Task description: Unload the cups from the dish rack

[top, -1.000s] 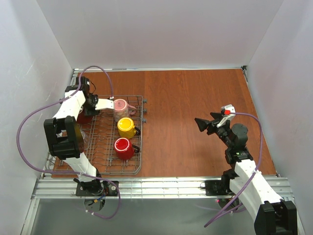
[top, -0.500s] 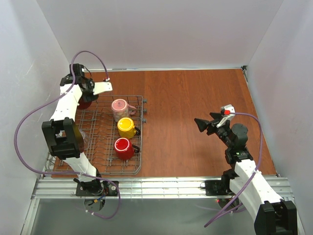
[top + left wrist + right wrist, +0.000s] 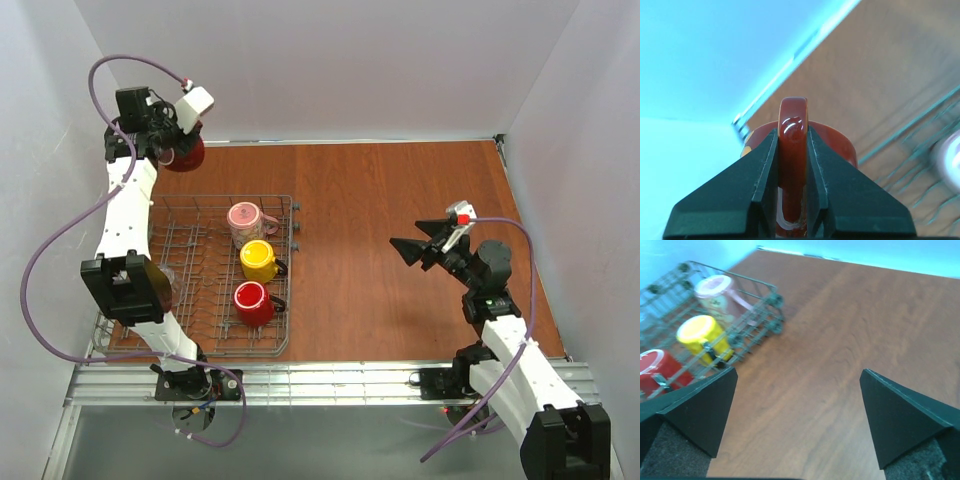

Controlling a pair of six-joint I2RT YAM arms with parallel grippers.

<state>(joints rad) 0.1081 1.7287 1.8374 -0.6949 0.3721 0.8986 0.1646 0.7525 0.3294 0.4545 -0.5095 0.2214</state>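
Far left, the left arm has swung up and back over the last second. A moment ago the left gripper was low over the far-left end of the dish rack; now it hangs high in the air beyond the rack's far edge, near the back-left corner of the table. A dark red mug has come up with it and is clear of the wires. Judging from this, one cup is out of the rack and needs only to be set down on the bare wood.

The left wrist view shows the grip: the two black jaws are nearly closed, pressing on either side of the mug's glossy handle, with the mug body hanging behind them.

Moving right, the grey wire rack sits on the left part of the table. Three cups stand in a row along its right side: a pink mug farthest back, a yellow mug in the middle and a red mug nearest. These have not moved, so most of the unloading is judged to remain.

On the right, the right gripper hovers over bare table, well apart from the rack and pointing towards it. Its jaws stand wide apart, holding and touching nothing. It has shifted only slightly
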